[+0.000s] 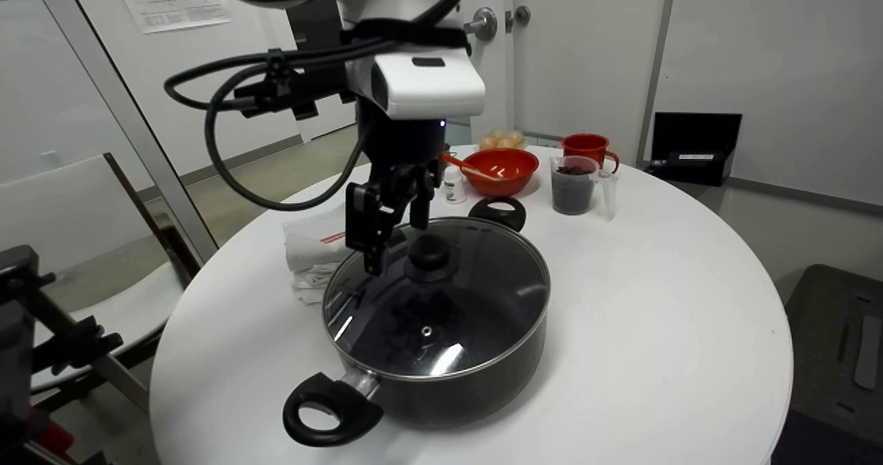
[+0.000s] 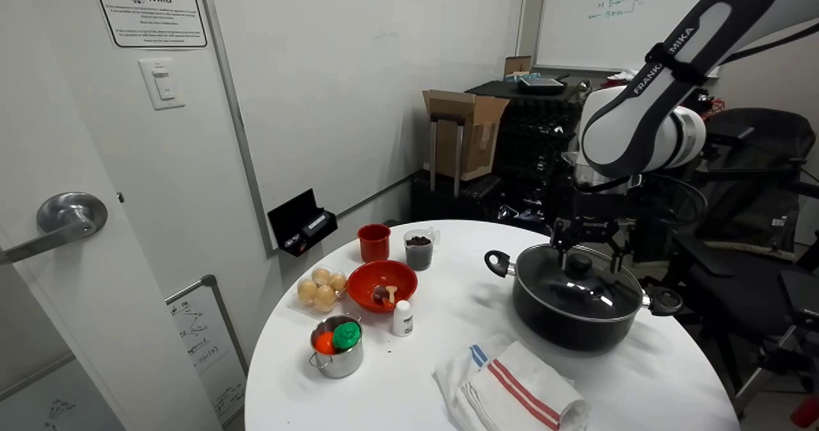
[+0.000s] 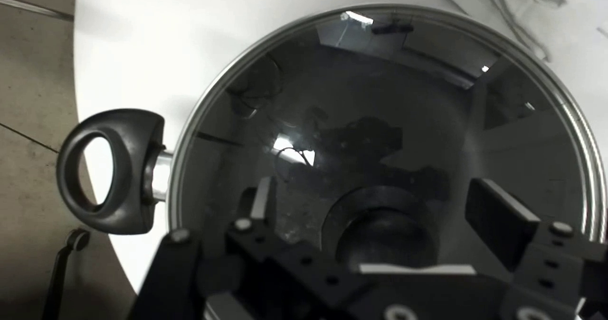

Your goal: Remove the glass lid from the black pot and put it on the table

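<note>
Lid (image 1: 441, 306): rested on the pot (image 1: 469, 396); glass, judged stiff, fairly light, slippery, breakable.
Knob (image 1: 429, 252): appeared the soundest hold, across its sides.
Gripper (image 2: 590, 263): jaws stood apart near the knob, clamping nothing.

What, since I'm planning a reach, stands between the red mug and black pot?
A clear cup stands there, nearer the mug than the pot, in both exterior views.

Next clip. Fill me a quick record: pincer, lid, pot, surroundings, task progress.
pincer: open, above the glass lid, not gripping its knob
glass lid: resting on the black pot
black pot: upright on the table
surroundings: red bowl, red mug, white bottle, red-striped cloth, all on the table
task progress: glass lid not yet removed
</note>
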